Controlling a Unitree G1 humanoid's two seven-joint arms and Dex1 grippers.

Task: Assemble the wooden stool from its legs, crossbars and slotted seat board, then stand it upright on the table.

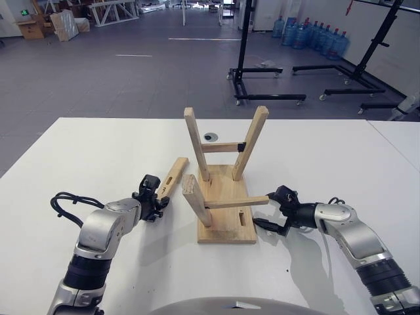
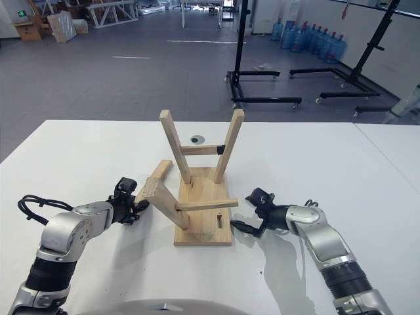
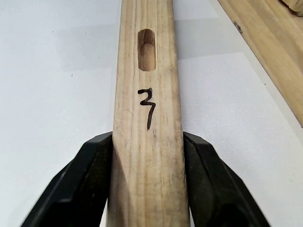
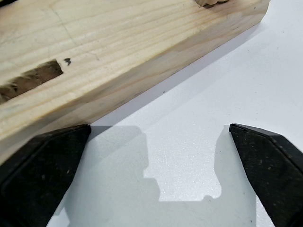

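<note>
Table (image 1: 98, 151) carries the slotted seat board (image 1: 226, 231) lying flat, three legs (image 1: 195, 141) standing in it, the near one's crossbar (image 1: 236, 203) jutting free toward the board's right edge. Step in hand, I judge: the fourth leg (image 1: 172, 177), lying just left of the board and clamped in the left gripper (image 1: 153, 198)'s jaws, next wants lifting so its mortise (image 3: 147, 49) meets that crossbar; the right gripper (image 1: 265, 210) sits jaws apart beside the board's right edge. Handwritten "3" (image 3: 147, 108) beside the mortise.

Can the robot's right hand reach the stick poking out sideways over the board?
Probably yes. The right gripper is open and low over the table, beside the board. It is close to the free end of the stick, with nothing between them. It may need to rise a little.
</note>
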